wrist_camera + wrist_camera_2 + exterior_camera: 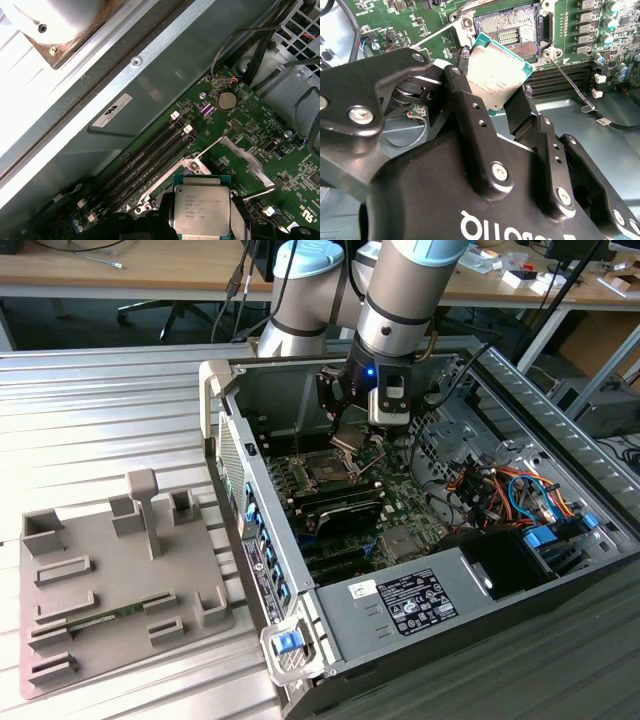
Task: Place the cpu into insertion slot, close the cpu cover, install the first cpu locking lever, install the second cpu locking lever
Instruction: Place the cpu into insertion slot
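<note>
Case (pixel 215 380) of grey sheet steel lies open in the exterior view, and your arm (pixel 400 300) reaches down into it. The black gripper (pixel 350 432) hangs just above the slot (pixel 325 472), a dark square with a bright metal rim set in the green board (pixel 405 495). On that view's clock face, a grey moulded fixture plate (pixel 100 580) with raised blocks lies at eight o'clock from the case, apart from it.

In the second wrist view, you can see the two matte black fingers (pixel 470 115) clamped on opposite edges of the cpu (pixel 497 75), a thin square with a dull silver face and a teal border. It is held tilted, near the slot and not seated. The slot's grid of fine contacts lies uncovered. A thin wire lever (pixel 570 82) slants beside the rim.

In the first wrist view, the cpu faces you flat between the fingers, over the slot's shiny rim. The cover (pixel 250 167), a thin silver frame, stands swung open beside it. Long black memory slots (pixel 150 160) run alongside, and a round coin cell (pixel 226 100) gleams farther off on the board.
</note>
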Robot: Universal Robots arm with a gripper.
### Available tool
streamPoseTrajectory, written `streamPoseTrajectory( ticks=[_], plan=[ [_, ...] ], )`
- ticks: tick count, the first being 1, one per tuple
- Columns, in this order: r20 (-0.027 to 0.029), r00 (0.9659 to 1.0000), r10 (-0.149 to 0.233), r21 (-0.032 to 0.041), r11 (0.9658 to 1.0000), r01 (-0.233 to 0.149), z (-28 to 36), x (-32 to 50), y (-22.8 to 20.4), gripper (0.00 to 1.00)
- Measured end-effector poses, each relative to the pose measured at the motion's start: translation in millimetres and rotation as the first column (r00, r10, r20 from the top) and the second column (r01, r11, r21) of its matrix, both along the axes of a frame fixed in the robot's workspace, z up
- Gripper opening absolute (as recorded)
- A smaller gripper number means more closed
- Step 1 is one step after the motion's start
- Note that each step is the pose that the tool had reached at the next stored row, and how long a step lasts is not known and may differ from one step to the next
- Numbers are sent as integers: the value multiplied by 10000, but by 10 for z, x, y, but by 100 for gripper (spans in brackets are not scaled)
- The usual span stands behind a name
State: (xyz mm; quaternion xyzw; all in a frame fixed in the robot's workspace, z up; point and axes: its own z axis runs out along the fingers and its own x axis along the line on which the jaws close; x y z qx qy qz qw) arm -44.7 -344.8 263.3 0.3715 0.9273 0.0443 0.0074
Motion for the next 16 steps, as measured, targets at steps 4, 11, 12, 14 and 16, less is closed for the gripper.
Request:
streamPoseTrajectory(
  ticks=[4,11,12,14,16],
  plan=[
    [0,10000,-20,0,10000,20,-1,0,0,55],
    [0,10000,-51,0,10000,51,-2,0,0,55],
    [0,10000,-59,0,10000,59,-2,0,0,55],
    [1,10000,-73,0,10000,73,-3,0,0,55],
    [0,10000,-85,0,10000,85,-3,0,0,55]
  ],
)
